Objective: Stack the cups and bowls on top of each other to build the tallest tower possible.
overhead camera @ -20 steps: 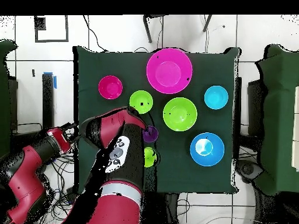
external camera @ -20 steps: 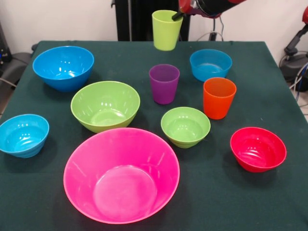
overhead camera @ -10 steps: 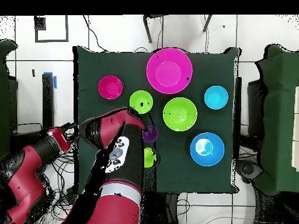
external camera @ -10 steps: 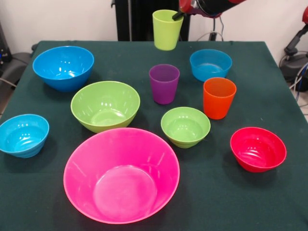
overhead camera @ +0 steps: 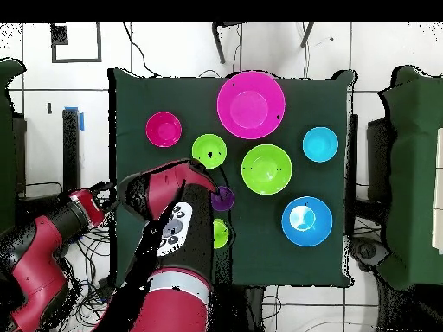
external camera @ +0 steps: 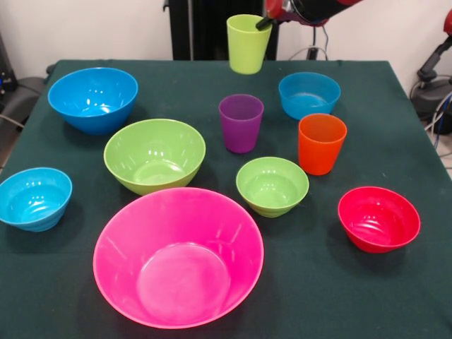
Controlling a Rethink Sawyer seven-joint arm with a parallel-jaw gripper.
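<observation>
The gripper [external camera: 264, 22] is pinching the rim of the lime green cup [external camera: 247, 44], holding it clear above the table's [external camera: 395, 296] far edge. Thin glossy plastic is likely handling light, stiff, slippery; the rim seems the sensible hold.

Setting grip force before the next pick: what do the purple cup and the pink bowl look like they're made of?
Both look like plastic.
Purple cup: thin-walled and slightly see-through at the rim, with a smooth, soft sheen.
Pink bowl: glossy, with bright streaked reflections along its inner wall and one uniform colour; probably hard moulded plastic. How stiff either one is cannot be told.
</observation>
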